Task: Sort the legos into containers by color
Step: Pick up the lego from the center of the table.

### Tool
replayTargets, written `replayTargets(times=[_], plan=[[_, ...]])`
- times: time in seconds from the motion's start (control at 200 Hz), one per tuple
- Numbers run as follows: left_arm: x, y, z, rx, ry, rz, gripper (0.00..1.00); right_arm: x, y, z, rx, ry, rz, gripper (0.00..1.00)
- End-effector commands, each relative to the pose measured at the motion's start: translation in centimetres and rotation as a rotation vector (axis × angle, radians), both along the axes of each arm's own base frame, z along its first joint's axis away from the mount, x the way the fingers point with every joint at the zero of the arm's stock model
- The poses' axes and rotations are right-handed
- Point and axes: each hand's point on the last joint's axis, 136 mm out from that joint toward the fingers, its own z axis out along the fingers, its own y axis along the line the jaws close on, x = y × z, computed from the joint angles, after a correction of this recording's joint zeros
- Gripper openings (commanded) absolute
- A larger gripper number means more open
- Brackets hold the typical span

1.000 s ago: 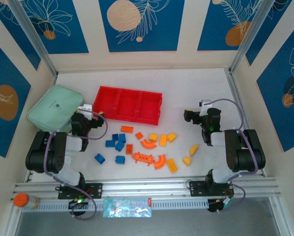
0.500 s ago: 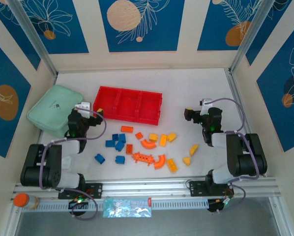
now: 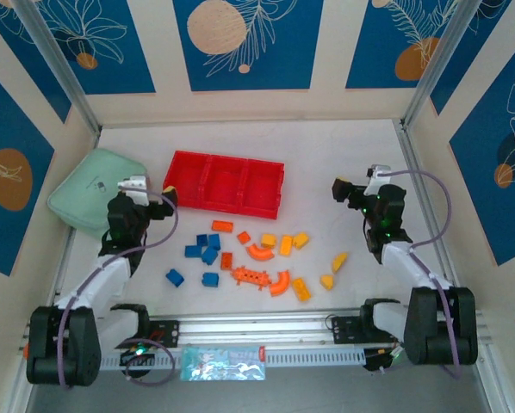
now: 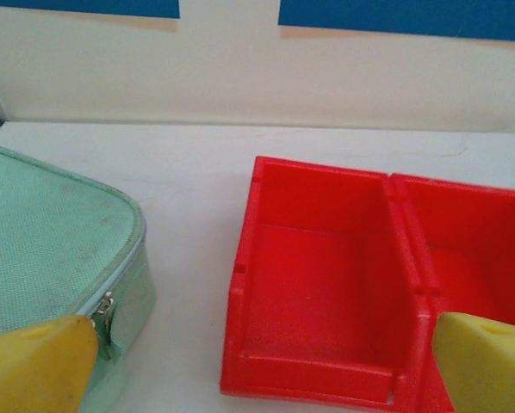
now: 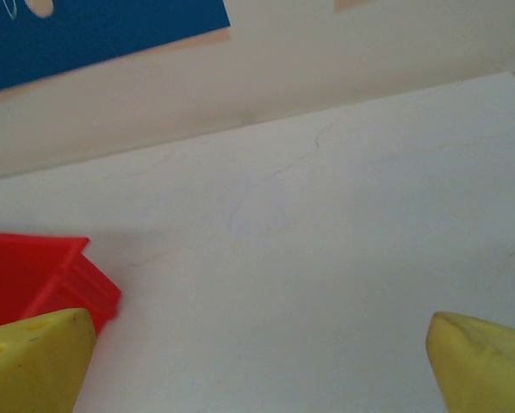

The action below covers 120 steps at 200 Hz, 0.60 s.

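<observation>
The legos lie loose in front of the tray: blue ones to the left, orange ones in the middle, yellow ones to the right. The containers are three empty compartments of a red tray. My left gripper hovers open at the tray's left end. In the left wrist view the left gripper has yellow fingertips spread wide before the leftmost compartment, nothing between them. My right gripper is open to the right of the tray. The right gripper faces bare table, the tray's corner beside its left fingertip.
A pale mint-green case lies left of the tray, close to my left wrist; its zipped edge sits by the left fingertip. Patterned walls enclose the white table on three sides. The arms' rail runs along the near edge.
Both arms have drawn their elbows back towards the near edge and raised their grippers. The left gripper drifted slightly left, the right gripper slightly right and back. Both stayed open; the legos have not moved.
</observation>
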Motion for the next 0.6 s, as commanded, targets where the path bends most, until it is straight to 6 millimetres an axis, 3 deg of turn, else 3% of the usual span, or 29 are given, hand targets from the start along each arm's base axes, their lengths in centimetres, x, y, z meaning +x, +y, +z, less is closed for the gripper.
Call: replayTargets(times=[0.0, 0.14, 0.325, 0.595], plan=[[-0.9, -0.9, 0.7, -0.134, 0.071, -0.011, 0.99, -0.8, -0.6, -0.1, 0.208, 0.116, -0.087, 0.99], [-1.9, -0.6, 0.2, -0.265, 0.057, 0.039, 0.99, -2.1, -0.3, -2.7, 0.385, 0.274, -0.127, 0.99], [-3.5, 0.5, -0.9, -0.327, 0.159, 0.131, 0.99, -2.8, 1.6, -3.6, 0.409, 0.332, -0.063, 0.99], [-5.7, -2.5, -0.6, -0.401, 0.3, 0.006, 0.99, -3.8, 7.5, -3.2, 0.327, 0.431, 0.14, 0.99]])
